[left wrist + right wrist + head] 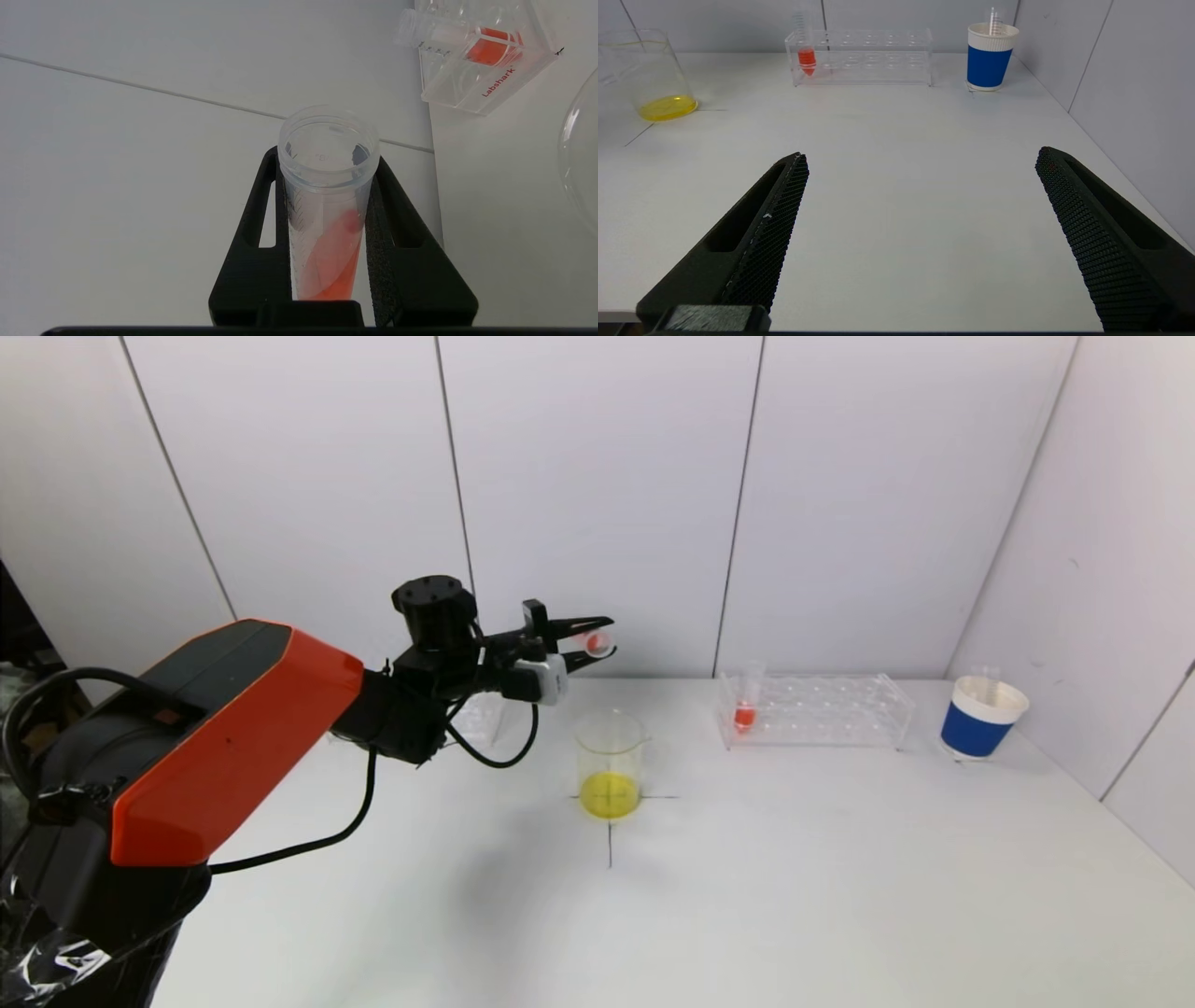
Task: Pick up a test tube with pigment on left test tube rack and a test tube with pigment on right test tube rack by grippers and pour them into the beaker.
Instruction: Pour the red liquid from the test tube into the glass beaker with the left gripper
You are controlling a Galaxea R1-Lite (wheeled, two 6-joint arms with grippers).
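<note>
The right rack reads "Labshark" in red on its end wall; it stands near the counter's back edge and holds one red-pigment tube. The left claw is clamped on a test tube of red pigment, raised behind the beaker of yellow liquid at the counter's middle. The right claw stands wide apart, empty. The left rack is mostly hidden behind the arm.

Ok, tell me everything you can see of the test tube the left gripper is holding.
The test tube is clear plastic with a conical tip, printed graduation marks and an open, uncapped rim. The left gripper is shut on it, one black padded finger on each side. It lies tilted near horizontal, above and behind the beaker, touching nothing else. A little orange-red pigment pools at its tip and smears the wall.
</note>
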